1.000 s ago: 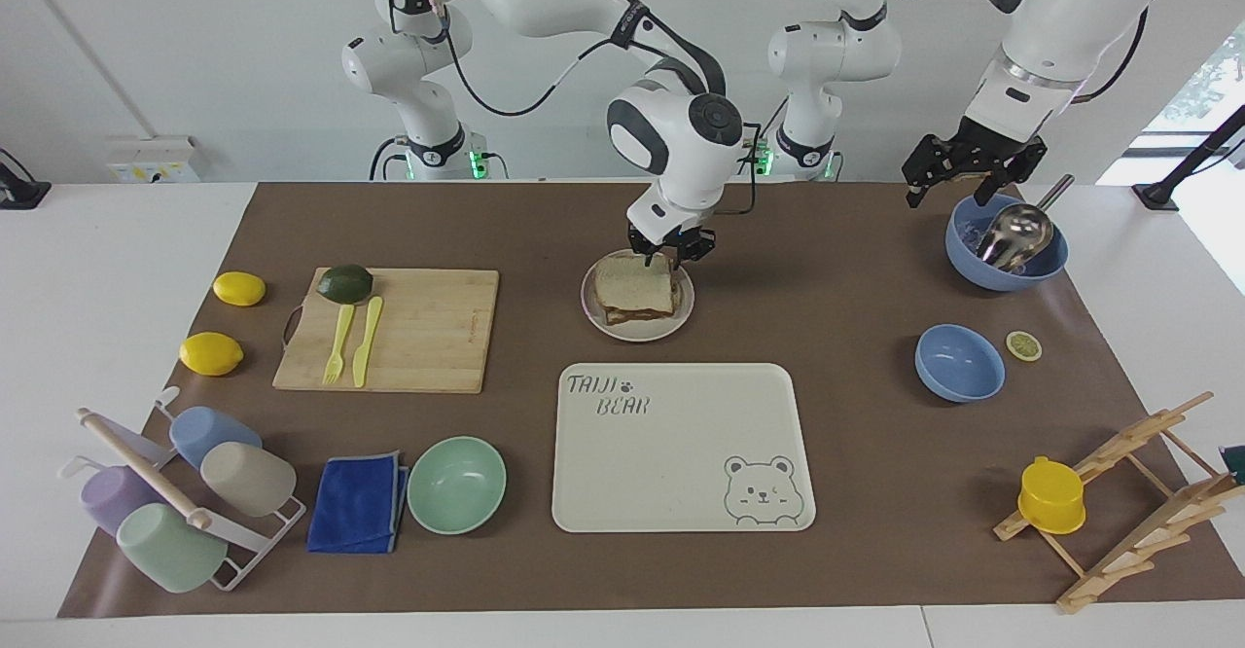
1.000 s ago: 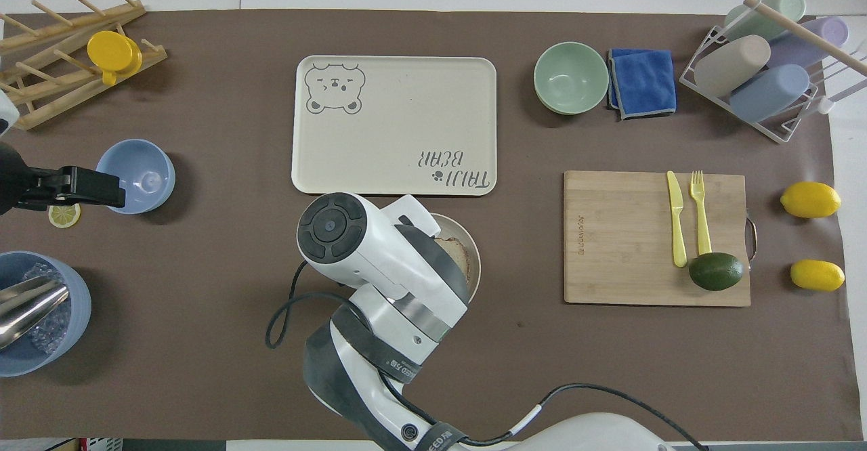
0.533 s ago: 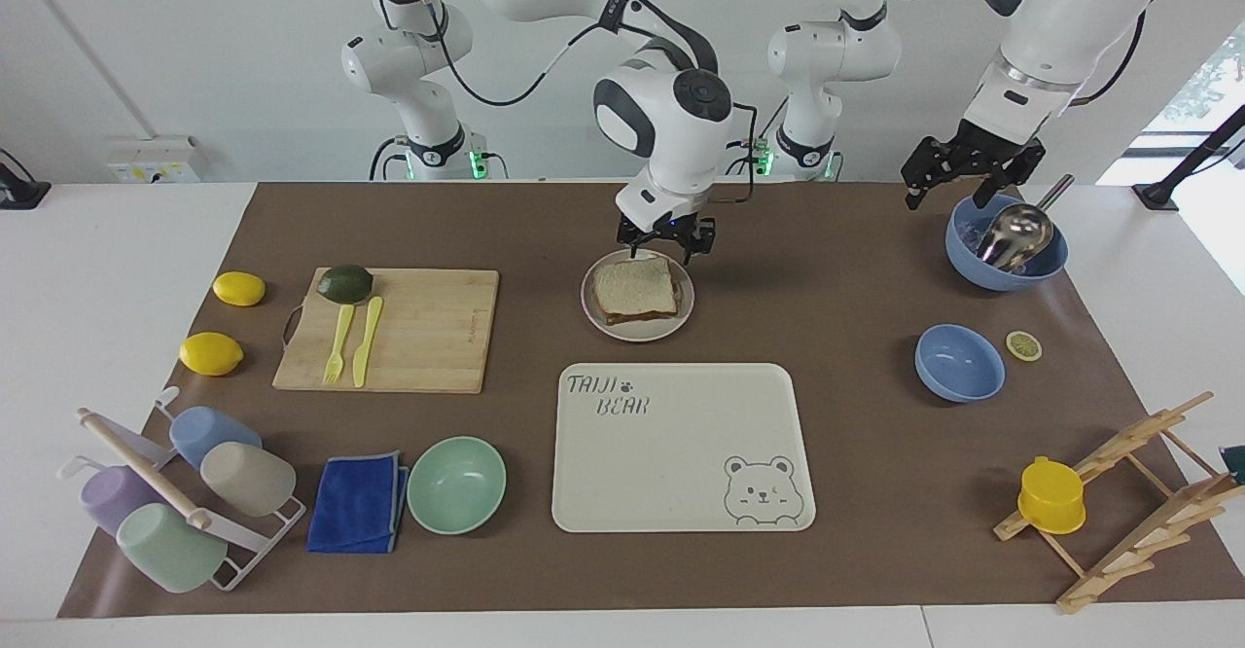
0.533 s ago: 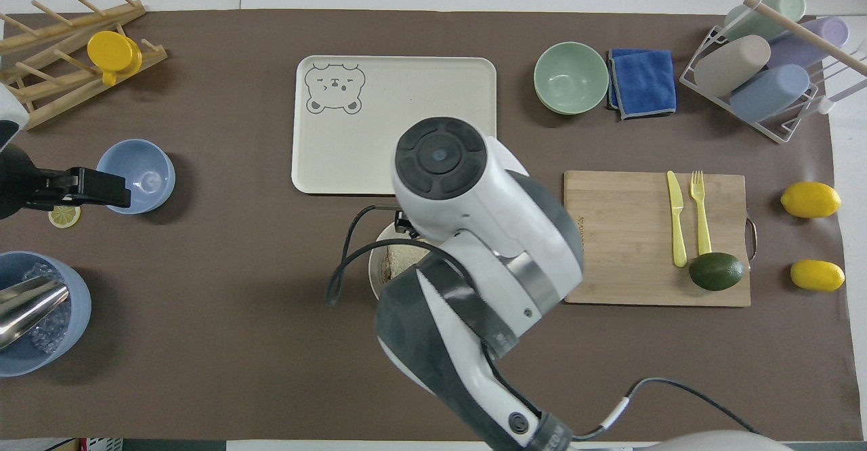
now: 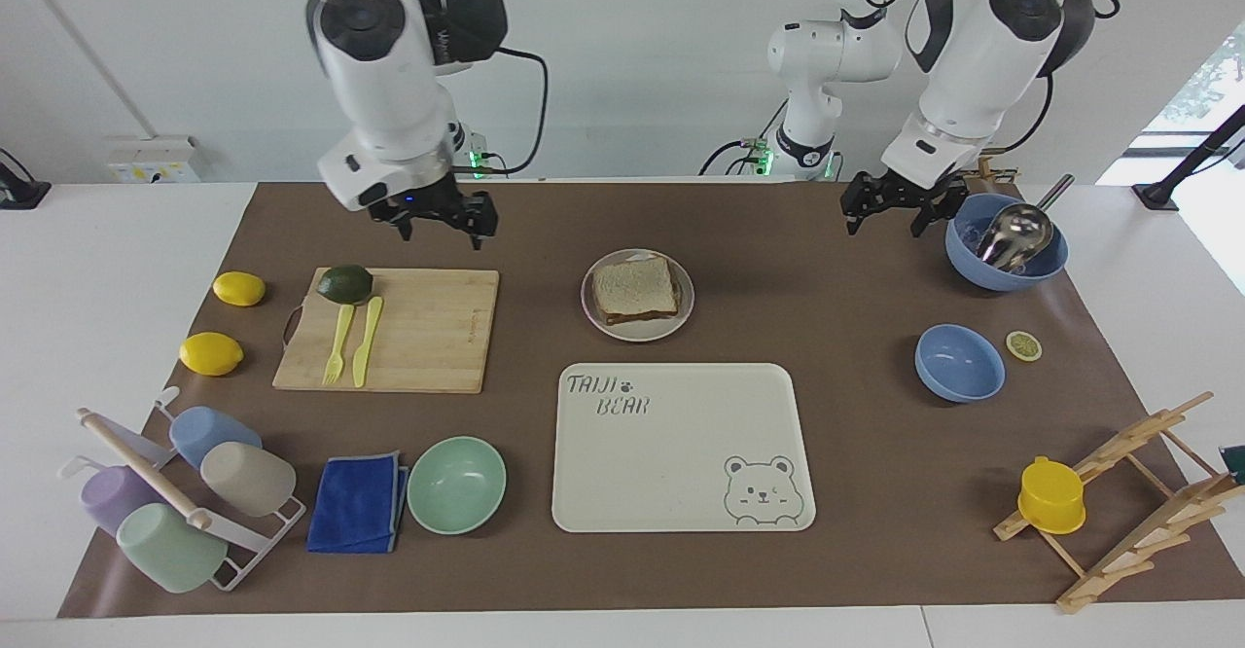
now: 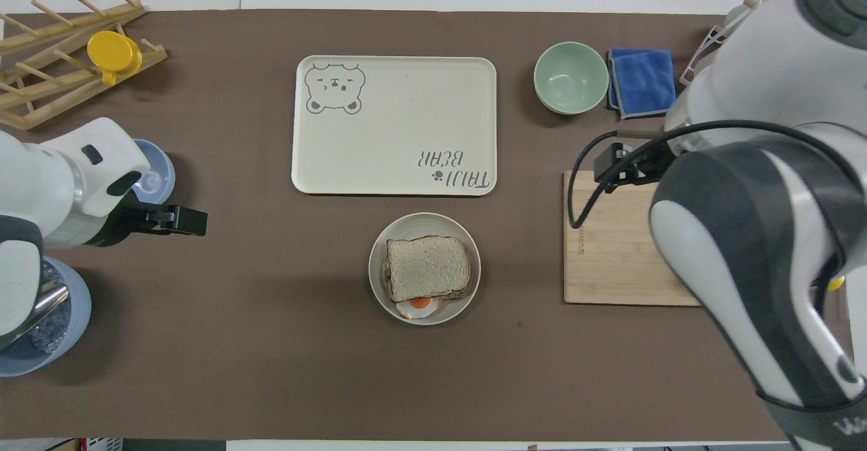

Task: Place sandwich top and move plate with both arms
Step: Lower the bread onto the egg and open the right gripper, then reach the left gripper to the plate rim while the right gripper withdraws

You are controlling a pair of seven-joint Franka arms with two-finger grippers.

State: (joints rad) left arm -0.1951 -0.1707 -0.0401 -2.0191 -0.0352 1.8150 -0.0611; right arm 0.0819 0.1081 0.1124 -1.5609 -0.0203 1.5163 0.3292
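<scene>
The cutting board (image 6: 613,248) is partly covered in the overhead view by the right arm, which also hides the avocado (image 5: 345,283), the cutlery and most of the cup rack (image 5: 165,497); these are seen whole only in the facing view. The large blue bowl (image 5: 1007,257) is cut off at the edge of the overhead view and half hidden under the left arm; a metal scoop (image 5: 1016,232) lies in it. The small blue bowl (image 5: 959,363) and the green bowl (image 5: 456,484) are shown holding nothing, as is the bear tray (image 5: 681,449).

The plate (image 5: 637,329) is set on the surface between the tray and the robots. On it lies the sandwich top (image 5: 635,285), resting flat on a lower slice; a fried egg (image 6: 421,304) is seen protruding beneath it in the overhead view only.

The right tool (image 5: 435,220) is raised over the cutting board's edge, released and holding nothing. The left tool (image 5: 892,208) hangs beside the large blue bowl, likewise released and holding nothing.
</scene>
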